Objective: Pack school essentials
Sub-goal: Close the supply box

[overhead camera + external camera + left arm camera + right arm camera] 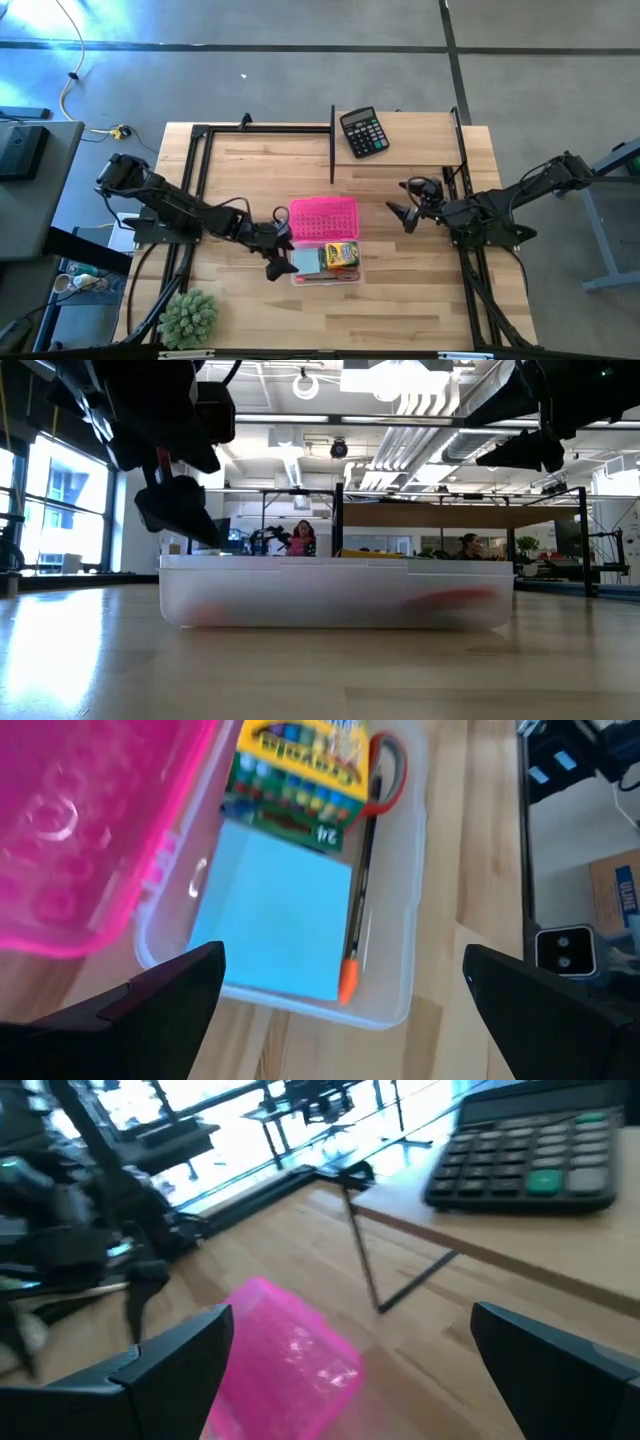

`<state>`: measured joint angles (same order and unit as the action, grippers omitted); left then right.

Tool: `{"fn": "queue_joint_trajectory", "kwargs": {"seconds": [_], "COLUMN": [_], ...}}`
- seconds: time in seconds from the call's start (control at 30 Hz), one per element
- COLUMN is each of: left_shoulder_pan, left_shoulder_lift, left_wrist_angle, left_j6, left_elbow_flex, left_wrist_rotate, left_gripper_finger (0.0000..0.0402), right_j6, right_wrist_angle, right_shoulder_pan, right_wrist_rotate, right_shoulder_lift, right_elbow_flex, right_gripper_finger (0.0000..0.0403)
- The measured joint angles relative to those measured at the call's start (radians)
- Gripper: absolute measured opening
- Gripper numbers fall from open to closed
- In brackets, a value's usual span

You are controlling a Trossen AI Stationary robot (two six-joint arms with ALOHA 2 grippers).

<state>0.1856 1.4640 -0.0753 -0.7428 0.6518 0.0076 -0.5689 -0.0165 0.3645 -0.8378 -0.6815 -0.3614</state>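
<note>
Clear plastic box [300, 277] sits near the table [420, 300] centre, its pink lid [323, 220] hinged open on the far side. Inside: yellow-green crayon box [341, 256] at right, light blue square notepad [306, 260] at left beside it. Left wrist view shows the same w/ more detail: notepad [275, 925] flat on the box floor, crayon box [295, 775] touching its edge, orange-tipped black pencil [355, 910] lying along the notepad's side, red-handled scissors [388, 770] next to the crayon box. Other small items can't be made out. Left gripper [277, 245] hovers just left of the box, above its left rim, fingers spread wide, holding nothing; both fingers [160, 995] frame the box in its wrist cam. Right gripper [404, 212] hangs right of the lid, apart from it, also wide open and empty, pointing toward the lid [290, 1350]. Black calculator [363, 132] lies at the far side, well away from the box; fuzzy green plant [189, 316] at near-left corner. Low view: box [336, 592] seen side-on, reddish blurs thru the wall, contents unclear; people sit in the room behind.
</note>
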Motion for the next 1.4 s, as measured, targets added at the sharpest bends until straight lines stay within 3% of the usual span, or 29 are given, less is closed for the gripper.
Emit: {"fn": "queue_joint_trajectory", "kwargs": {"seconds": [0.17,0.43,0.73,1.03,1.4], "left_shoulder_pan": [-0.028,-0.118,-0.218,-0.260,-0.271], "left_shoulder_lift": [-0.050,-0.113,-0.163,-0.150,-0.148], "left_wrist_angle": [0.013,0.126,0.203,0.230,0.295], "left_j6": [0.071,0.153,0.223,0.218,0.197], "left_elbow_flex": [0.000,0.000,0.000,0.000,0.000], "left_wrist_rotate": [0.000,-0.019,-0.017,0.033,0.033], "left_gripper_finger": [0.0400,0.0400,0.0400,0.0400,0.0400], "right_j6": [0.006,0.002,0.024,-0.002,-0.055], "right_wrist_angle": [0.076,0.254,0.269,0.329,0.374], "right_shoulder_pan": [0.000,0.000,0.000,-0.039,-0.265], "right_wrist_rotate": [0.055,0.061,0.057,0.073,0.410], "right_shoulder_lift": [-0.032,-0.201,-0.353,-0.380,-0.380], "right_elbow_flex": [0.000,0.000,0.000,0.000,-0.034], "right_gripper_finger": [0.0398,0.0398,0.0398,0.0398,0.0398]}}
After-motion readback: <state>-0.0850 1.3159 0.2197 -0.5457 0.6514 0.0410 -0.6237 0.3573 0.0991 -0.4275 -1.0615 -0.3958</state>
